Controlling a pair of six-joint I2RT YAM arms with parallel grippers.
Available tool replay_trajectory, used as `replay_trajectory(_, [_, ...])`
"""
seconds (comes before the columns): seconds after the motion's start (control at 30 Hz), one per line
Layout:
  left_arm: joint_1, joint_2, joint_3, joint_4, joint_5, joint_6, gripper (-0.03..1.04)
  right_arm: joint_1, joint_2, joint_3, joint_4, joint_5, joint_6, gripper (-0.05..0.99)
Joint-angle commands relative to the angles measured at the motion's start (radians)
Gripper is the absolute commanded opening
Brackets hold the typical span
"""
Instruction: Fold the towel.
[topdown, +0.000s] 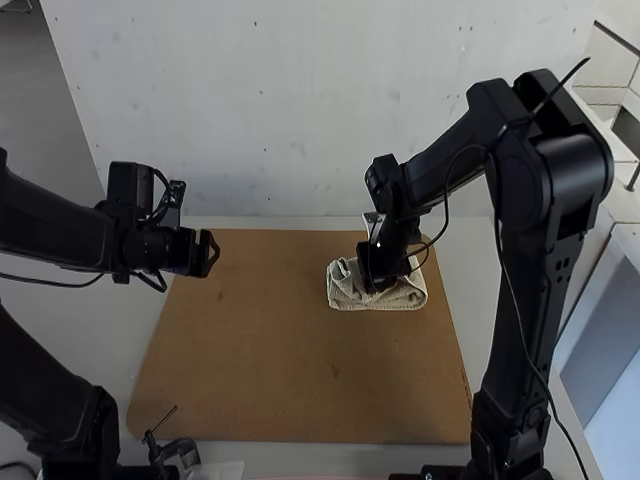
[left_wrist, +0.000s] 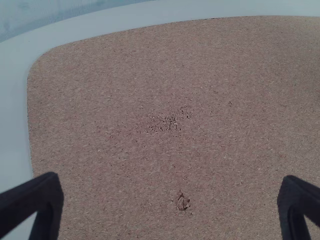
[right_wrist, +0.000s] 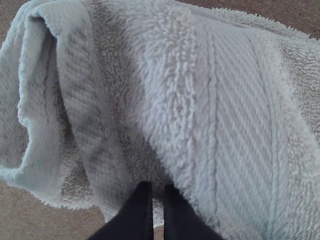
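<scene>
towel, right of centre: presumably light, soft; grasp by folded edge. right pincer clamps it; left pincer is open.

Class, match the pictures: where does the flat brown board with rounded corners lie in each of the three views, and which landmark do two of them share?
High view: the flat brown board spans the centre, beneath the cream terry towel.
Left wrist view: it spreads between and beyond the left gripper's fingers, bordered by pale tabletop.
Right wrist view: it shows around the towel's edges.
Landmark: the towel, shared by the high and right wrist views.
</scene>
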Motion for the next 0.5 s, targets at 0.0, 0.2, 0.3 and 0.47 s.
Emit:
replay_trajectory(0.0, [0.015,-0.013,-0.016,0.006,0.019,-0.008,0.96,-0.002,0.039,0.008,0.006,0.051,-0.013,0.03])
replay_trajectory(0.2, [0.015,-0.017,-0.018,0.006,0.019,-0.008,0.96,0.033,0.063,0.016,0.040,0.038,0.011,0.03])
replay_trajectory(0.3, [0.015,-0.017,-0.016,0.006,0.019,-0.008,0.96,0.051,0.062,0.030,0.056,-0.006,0.054,0.03])
replay_trajectory(0.47, [0.016,-0.017,-0.018,0.006,0.019,-0.008,0.96,0.065,0.057,0.064,0.054,-0.066,0.105,0.02])
